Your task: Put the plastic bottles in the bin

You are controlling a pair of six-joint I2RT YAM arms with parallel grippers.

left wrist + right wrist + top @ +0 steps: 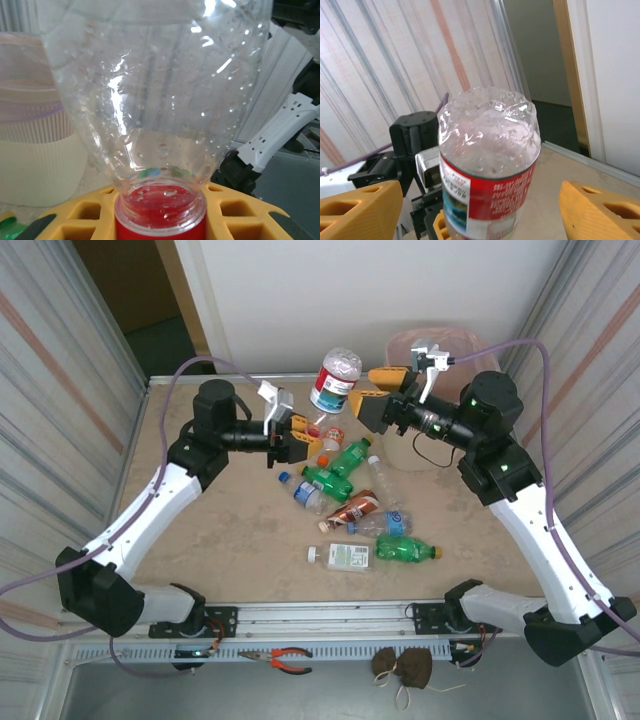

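The red-labelled bottle [335,382] stood inverted, long axis near upright, above the table's [230,530] far edge near the bin [400,340]. The left gripper [312,432] pinched its red cap [160,225]; the right gripper [373,390] gaped wide, flanking it without contact.

This looks like a robotics lab test cell rather than a home or shop. The beige table [220,530] is fenced on both sides by striped curtains, with a plain white wall [380,290] and a dark doorway [150,300] behind it. Along the table's near edge runs an aluminium rail [330,615] carrying the left arm [150,505] and right arm [530,520]. Purple cables [30,585] loop beside the table, and pliers [283,659] lie just below the rail.
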